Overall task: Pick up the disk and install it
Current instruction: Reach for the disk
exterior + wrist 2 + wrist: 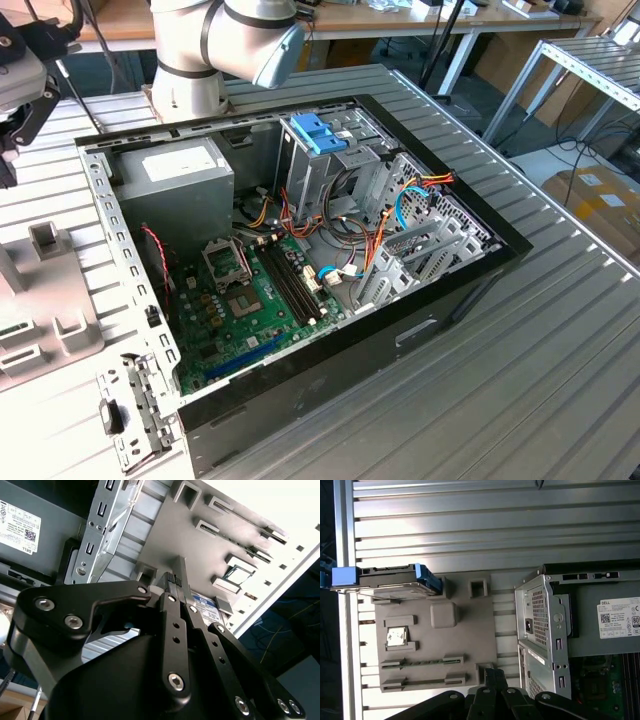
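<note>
Though the exterior view takes in most of the workspace, its main subject is the open computer case [470, 285], which lies on the ribbed metal table [560, 380]. Inside it, a tall grey drive cage [300, 175] carries a light blue bracket [318, 133]. A grey fixture plate [40, 300] sits on the table at the exterior view's left, just beside the case.

In the first wrist view the disk [385, 577] stands on its long edge in a holder at one end of that plate. Its dark body runs between bright blue rails, and a blue tab juts out at each end. The pincer [492, 674] hangs over the opposite end of the plate, well apart from the disk and nearer the case. Its tips are drawn together on nothing.

In the second wrist view the fingers [176, 587] meet in one narrow point with no gap between them. A patch of blue and white past them is probably the disk's label.

The disk looks rigid and fairly dense for its size, so it should not flex, but a knock or a drop could harm it. The plastic rails seem smoother and springier than the metal body. The firmest hold is likely across the two flat faces of the body, midway along the exposed upper edge and clear of the end tabs.
</note>
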Robot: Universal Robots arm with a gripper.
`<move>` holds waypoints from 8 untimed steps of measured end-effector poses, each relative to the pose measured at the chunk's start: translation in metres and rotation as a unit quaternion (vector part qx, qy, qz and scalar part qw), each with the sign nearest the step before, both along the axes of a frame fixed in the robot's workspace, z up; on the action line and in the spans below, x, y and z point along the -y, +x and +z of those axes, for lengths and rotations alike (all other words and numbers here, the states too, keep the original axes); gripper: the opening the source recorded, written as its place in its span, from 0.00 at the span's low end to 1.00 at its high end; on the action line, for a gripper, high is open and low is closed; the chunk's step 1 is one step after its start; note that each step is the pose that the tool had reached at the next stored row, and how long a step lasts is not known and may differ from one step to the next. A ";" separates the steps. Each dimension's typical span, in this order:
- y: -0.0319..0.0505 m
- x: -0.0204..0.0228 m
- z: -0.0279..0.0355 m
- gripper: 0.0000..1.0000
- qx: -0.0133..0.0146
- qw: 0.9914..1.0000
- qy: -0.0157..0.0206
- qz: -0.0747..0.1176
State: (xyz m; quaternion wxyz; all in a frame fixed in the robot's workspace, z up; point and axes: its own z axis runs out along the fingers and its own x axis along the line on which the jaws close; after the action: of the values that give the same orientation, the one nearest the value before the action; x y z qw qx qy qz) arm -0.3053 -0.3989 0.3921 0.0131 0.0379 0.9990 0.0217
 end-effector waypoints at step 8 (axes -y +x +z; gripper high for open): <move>-0.0019 0.0000 -0.0001 0.11 0.000 1.000 0.000 0.000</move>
State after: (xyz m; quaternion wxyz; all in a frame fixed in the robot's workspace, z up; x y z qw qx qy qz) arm -0.3072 -0.3989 0.3919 0.0131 0.0379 0.9990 0.0217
